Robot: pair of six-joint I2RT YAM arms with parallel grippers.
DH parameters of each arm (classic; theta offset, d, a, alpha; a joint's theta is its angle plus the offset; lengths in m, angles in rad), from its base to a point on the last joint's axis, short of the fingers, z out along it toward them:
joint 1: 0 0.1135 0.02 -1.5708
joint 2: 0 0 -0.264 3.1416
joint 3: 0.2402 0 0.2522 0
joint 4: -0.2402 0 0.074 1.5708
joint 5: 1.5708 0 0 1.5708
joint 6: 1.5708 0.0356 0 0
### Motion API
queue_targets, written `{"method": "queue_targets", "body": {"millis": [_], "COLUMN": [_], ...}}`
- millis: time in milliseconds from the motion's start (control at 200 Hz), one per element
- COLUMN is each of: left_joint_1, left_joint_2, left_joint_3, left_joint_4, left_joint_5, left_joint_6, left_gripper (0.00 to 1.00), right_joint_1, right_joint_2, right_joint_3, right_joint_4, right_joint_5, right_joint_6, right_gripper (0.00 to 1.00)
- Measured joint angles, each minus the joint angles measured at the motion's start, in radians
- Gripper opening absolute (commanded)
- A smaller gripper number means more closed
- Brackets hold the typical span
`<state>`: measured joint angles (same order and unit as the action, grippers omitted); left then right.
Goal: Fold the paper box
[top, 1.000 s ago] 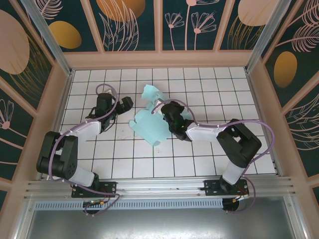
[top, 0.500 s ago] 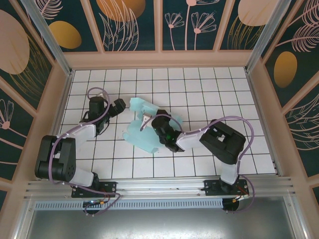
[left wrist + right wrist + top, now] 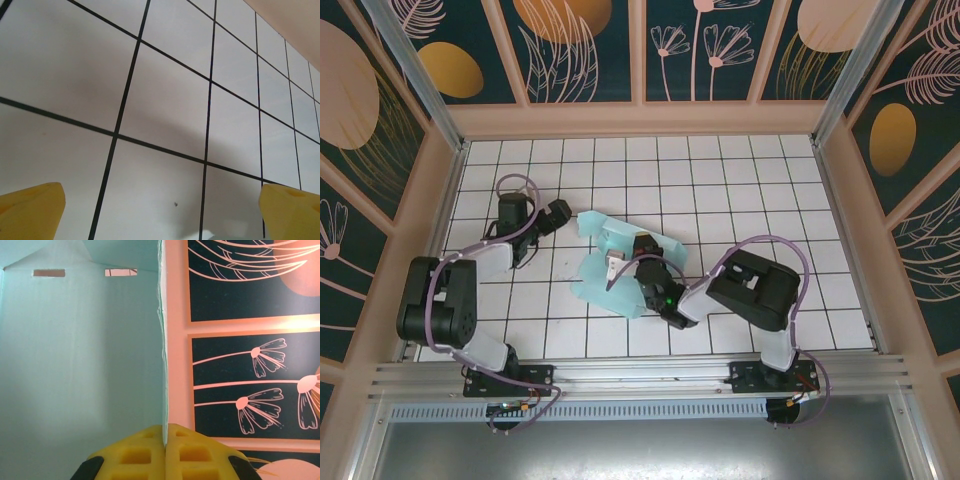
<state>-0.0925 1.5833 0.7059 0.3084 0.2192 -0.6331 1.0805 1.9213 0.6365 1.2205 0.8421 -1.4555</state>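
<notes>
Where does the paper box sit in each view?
Top external: paper box mid-floor, right gripper holding it.
Right wrist: paper box at left, edge pinched between shut fingers.
Left wrist: tiled floor beyond the open left gripper.
Shared landmark: floral wall panels, top and right wrist.

The box (image 3: 592,288) is of thin pale mint card. It is not closed yet: a creased sheet with some flaps partly raised. It lies near the middle of the table (image 3: 800,200), slightly toward the left edge. One panel (image 3: 80,365) has two small slots near its top fold.
</notes>
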Motion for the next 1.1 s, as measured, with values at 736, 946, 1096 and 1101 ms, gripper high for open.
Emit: {"method": "queue_targets", "body": {"millis": [736,946,1096,1101], "left_joint_1": [0.0,-0.007,-0.046,-0.049], "left_joint_2": [0.143,0.276,0.306,0.306], "left_joint_3": [0.1,0.225,0.277,0.278], "left_joint_4": [0.006,-0.029,-0.072,-0.074], "left_joint_5": [0.092,0.179,0.247,0.25], "left_joint_6": [0.042,0.082,0.124,0.125], "left_gripper": [0.93,0.73,0.67,0.67], "right_joint_1": [0.0,0.0,-0.002,-0.002], "right_joint_2": [0.143,0.143,0.143,0.143], "right_joint_3": [-0.06,-0.062,-0.062,-0.062], "right_joint_4": [0.371,0.374,0.376,0.376], "right_joint_5": [0.059,0.058,0.059,0.059], "right_joint_6": [-0.185,-0.183,-0.179,-0.179], "right_gripper": [0.0,0.0,0.0,0.0]}}
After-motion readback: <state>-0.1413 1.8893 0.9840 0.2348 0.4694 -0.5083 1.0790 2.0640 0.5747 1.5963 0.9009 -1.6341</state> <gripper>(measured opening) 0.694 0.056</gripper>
